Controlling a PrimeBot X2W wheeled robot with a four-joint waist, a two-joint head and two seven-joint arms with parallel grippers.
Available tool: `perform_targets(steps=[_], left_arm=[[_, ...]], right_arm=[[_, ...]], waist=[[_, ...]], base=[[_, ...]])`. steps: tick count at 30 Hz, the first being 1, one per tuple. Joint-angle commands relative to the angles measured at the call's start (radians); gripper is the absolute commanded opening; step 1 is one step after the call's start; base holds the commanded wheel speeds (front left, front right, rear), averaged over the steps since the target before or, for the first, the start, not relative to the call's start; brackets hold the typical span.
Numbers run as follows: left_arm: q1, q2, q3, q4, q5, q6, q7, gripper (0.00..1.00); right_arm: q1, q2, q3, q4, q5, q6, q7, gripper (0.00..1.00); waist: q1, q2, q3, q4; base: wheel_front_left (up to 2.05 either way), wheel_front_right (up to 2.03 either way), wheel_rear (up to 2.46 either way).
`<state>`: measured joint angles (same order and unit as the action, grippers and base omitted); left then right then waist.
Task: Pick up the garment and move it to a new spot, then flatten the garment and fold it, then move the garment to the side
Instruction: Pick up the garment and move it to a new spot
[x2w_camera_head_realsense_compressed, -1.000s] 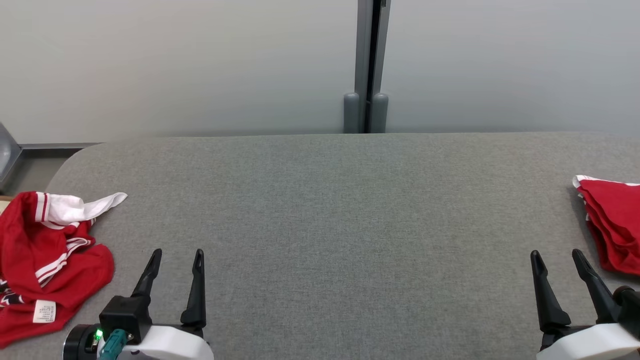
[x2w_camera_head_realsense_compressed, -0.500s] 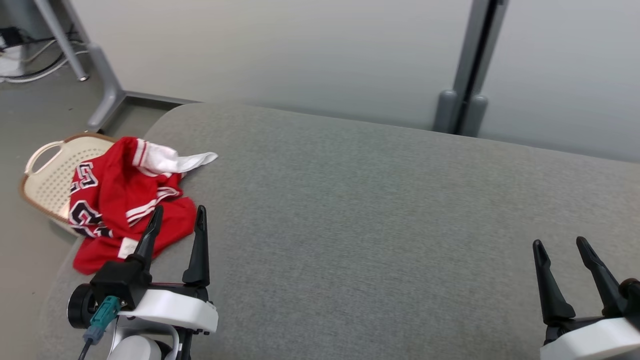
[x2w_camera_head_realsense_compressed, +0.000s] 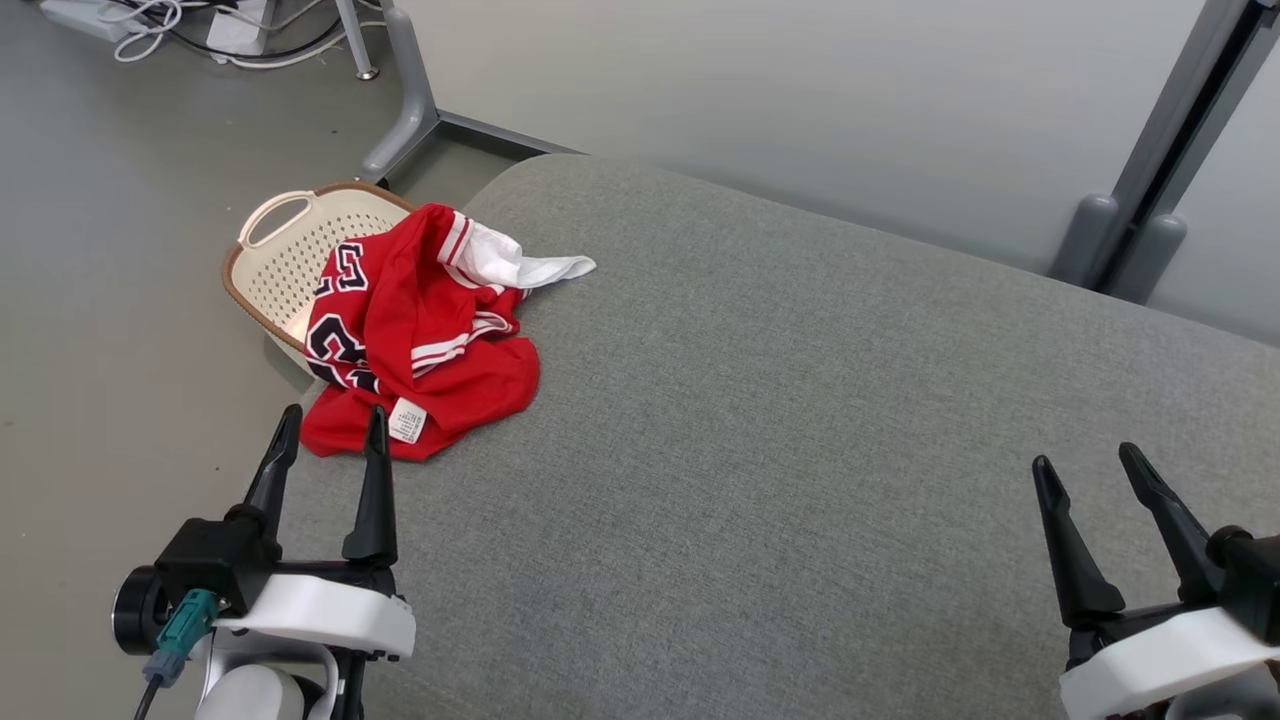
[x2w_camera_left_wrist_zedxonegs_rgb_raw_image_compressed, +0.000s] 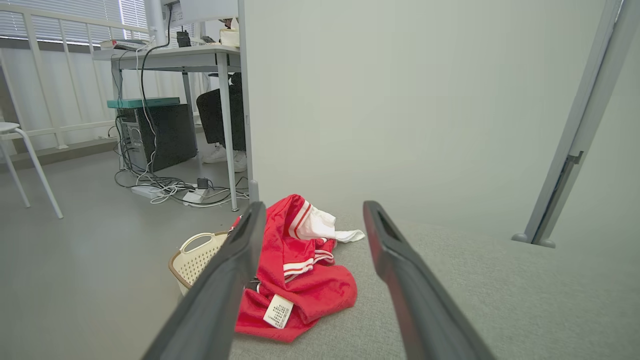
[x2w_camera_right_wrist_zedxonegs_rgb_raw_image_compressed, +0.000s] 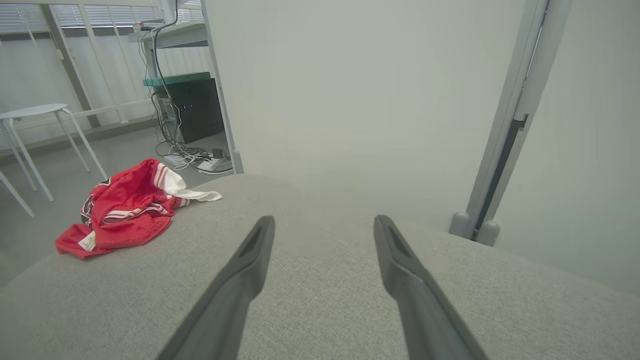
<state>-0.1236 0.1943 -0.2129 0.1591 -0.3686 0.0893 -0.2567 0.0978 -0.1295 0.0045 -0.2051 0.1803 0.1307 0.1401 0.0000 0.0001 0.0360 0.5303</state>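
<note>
Red and crumpled, the garment lies heaped on the far-left corner of the grey fabric-covered table, its left side spilling over the edge above a cream perforated basket on the floor. Its long axis runs from the near hem, where a white care label shows, away to a white flap pointing right toward the table's middle. White stripes and dark block numerals mark the cloth. The left gripper hovers close to the near hem, fingers spread and empty. The right gripper, likewise spread with nothing between its fingers, hangs well apart over bare table.
</note>
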Motion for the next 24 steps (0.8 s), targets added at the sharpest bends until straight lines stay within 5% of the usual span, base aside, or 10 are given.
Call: perform_targets(steps=[1,15,24], left_arm=[[-0.003,-0.004,0.005,-0.005,0.005,0.004,-0.006,1.0],[-0.062,-0.04,0.013,0.033,0.028,-0.007,-0.009,1.0],[-0.255,-0.094,0.079,0.207,0.009,-0.037,-0.008,1.0]], right_arm=[[-0.013,-0.014,0.002,0.002,-0.005,0.0,0.005,1.0],[-0.037,-0.05,-0.003,-0.022,-0.009,0.0,0.033,1.0],[-0.107,-0.131,-0.017,-0.135,-0.01,0.0,0.108,1.0]], waist=[[0.0,-0.0001,0.008,0.004],[0.0,-0.0001,0.056,0.006],[0.0,-0.0001,0.254,-0.072]], base=[[0.0,0.0,0.0],[0.0,0.0,0.0],[0.0,0.0,0.0]])
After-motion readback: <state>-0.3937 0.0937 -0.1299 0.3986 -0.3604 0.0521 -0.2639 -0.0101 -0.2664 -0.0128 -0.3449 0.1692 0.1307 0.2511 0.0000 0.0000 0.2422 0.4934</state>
